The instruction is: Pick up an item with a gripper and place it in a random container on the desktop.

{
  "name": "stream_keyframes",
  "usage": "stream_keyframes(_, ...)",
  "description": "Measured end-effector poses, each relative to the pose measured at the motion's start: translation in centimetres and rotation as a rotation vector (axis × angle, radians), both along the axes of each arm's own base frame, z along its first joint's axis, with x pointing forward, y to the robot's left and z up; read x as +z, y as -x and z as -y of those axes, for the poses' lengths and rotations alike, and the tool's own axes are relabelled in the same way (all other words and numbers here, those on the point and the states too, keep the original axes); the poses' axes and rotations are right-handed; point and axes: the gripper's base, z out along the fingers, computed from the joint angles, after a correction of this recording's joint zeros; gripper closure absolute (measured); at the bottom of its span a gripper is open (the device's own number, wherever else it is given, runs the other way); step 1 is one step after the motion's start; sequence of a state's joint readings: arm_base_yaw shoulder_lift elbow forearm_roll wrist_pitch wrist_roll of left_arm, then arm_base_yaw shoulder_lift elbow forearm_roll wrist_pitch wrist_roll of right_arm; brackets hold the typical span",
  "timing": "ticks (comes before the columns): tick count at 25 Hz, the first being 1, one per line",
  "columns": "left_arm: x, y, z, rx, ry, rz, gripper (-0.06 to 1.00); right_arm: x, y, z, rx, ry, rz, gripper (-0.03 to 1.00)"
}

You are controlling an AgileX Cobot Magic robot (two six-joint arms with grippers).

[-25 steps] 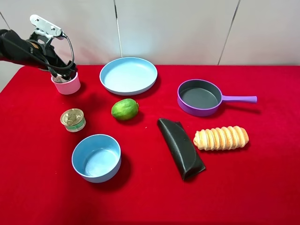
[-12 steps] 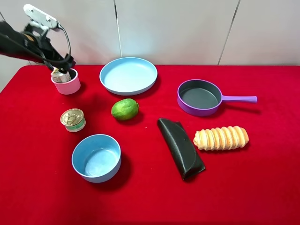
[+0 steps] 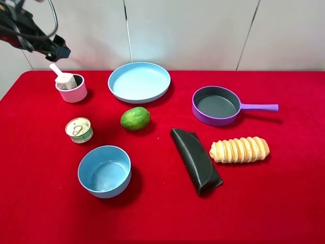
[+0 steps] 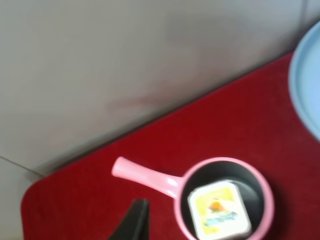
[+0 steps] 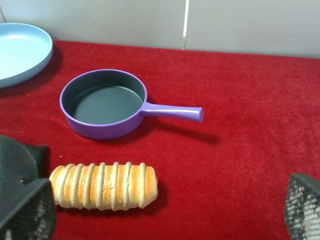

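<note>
One red cloth (image 3: 284, 203) covers desktop.

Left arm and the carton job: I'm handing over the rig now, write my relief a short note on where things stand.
Left end effector: raised above the table's far left corner, holding nothing; whether it is open cannot be told.
Right end effector: open, empty, near the bread roll and purple pan.
Carton: inside the pink saucepan on the red table, standing free.
Done: pick and place.
Left: nothing seems to remain except parking the left arm.
</note>
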State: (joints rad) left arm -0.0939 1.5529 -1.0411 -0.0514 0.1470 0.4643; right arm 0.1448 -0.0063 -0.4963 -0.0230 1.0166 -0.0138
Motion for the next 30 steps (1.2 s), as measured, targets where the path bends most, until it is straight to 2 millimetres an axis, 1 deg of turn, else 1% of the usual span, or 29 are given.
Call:
stream_keyframes(7, 4.4, 4.4, 1.4, -0.008, 0.074, -0.034, -0.05, 0.0, 0.0, 0.0, 0.000, 0.000, 0.000, 0.27)
stream_keyframes(12, 6.8, 8.1, 1.0, 0.013, 0.108, -0.100, -0.05, 0.0, 0.0, 0.0, 0.000, 0.000, 0.000, 0.27)
stream_keyframes(15, 8.2, 10.7, 0.7, 0.017, 0.118, -0.128, -0.05, 0.0, 0.0, 0.0, 0.000, 0.000, 0.000, 0.27)
stream_keyframes(22, 10.8, 16.8, -0.1, 0.030, 0.140, -0.169, -0.05, 0.0, 0.0, 0.0, 0.000, 0.000, 0.000, 0.27)
stream_keyframes(26, 11.7, 20.0, -0.6, 0.030, 0.143, -0.187, -0.05, 0.0, 0.0, 0.0, 0.000, 0.000, 0.000, 0.27)
stream_keyframes(30, 12.5, 23.2, -1.0, 0.037, 0.159, -0.169, -0.05, 0.0, 0.0, 0.0, 0.000, 0.000, 0.000, 0.27)
